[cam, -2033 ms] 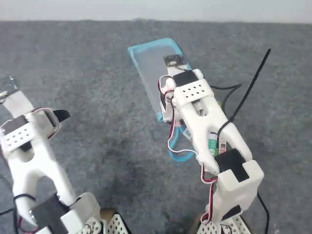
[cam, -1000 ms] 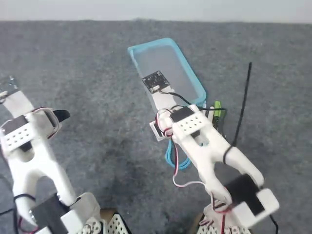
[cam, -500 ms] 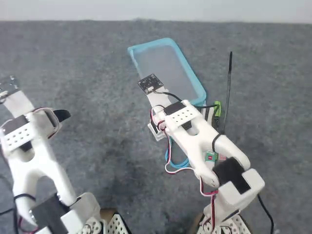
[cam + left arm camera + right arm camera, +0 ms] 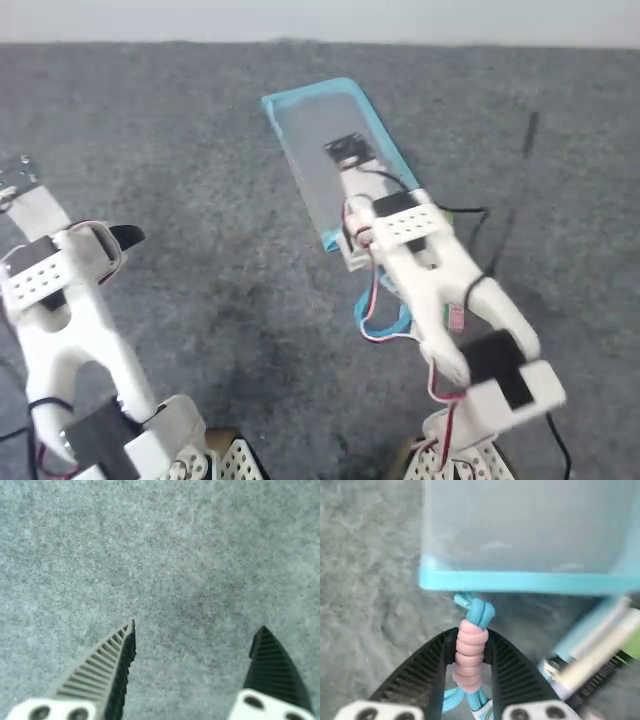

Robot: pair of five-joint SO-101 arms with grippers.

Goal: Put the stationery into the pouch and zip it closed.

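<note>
We log 1 blue-rimmed pouch [image 4: 315, 130] lying flat on the grey carpet [image 4: 200, 200]. Pens [image 4: 592, 657] lie at its corner; we cannot tell whether they are inside. The right gripper [image 4: 470, 635] is clamped on the pink zip pull [image 4: 470, 655], just beside the pouch edge. The left gripper [image 4: 195, 632] has its fingers apart over carpet.

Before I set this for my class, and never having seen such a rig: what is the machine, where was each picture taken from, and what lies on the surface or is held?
The machine is two small robot arms: a left arm and a right arm. One picture looks down from a camera above; the other two come from cameras on the arms' wrists. On the grey surface lies a clear pouch with a blue rim. The right gripper is shut on a pink bead on the pouch's blue cord, probably the zip pull, with pens nearby. The left gripper is open, holding nothing.
</note>
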